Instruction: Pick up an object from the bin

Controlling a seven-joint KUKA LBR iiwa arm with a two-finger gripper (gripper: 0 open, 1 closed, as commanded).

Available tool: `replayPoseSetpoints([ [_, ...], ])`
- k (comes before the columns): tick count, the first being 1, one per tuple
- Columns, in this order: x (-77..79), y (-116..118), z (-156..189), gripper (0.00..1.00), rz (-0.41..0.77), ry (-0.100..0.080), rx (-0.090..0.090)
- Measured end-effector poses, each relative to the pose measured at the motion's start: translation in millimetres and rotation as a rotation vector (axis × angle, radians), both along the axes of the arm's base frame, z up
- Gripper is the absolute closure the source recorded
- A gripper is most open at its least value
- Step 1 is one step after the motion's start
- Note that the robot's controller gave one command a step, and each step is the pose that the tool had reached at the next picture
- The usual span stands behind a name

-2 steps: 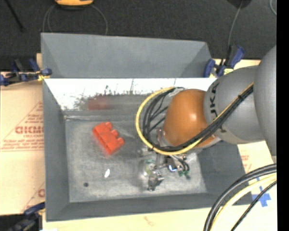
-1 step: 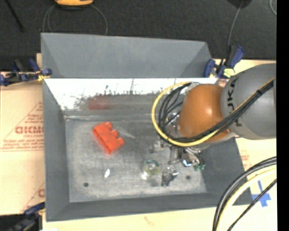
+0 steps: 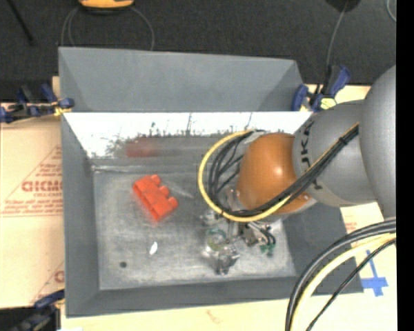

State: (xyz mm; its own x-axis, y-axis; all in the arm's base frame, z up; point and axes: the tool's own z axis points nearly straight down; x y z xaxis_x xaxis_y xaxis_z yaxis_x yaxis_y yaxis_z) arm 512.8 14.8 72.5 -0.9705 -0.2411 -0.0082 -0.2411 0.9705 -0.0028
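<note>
The claw point(image 3: 223, 252) seemingly touches bin floor point(image 3: 124, 243); orange brick point(image 3: 154, 197) well apart.

Light seems overhead, even. Bin point(image 3: 79, 185): far wall's lower band glares white; floor dull sheen. Red block point(image 3: 154, 197) mirrored faintly on that wall. Surround dark. Arm's orange cover point(image 3: 265, 167) softly highlighted.

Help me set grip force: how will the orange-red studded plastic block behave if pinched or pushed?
The orange-red studded plastic block probably stays stiff: its edges look straight and boxy. Lying flat-sided on the grey metal bin floor, it likely slides rather than rolls. Its toy-brick look suggests it is light, so a push may spin it.
</note>
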Motion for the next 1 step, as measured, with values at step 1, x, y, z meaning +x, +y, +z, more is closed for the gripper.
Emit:
replayPoseSetpoints([
  [1,-26.1,-15.9,2.2,0.00,-0.062,-0.015,0.006],
])
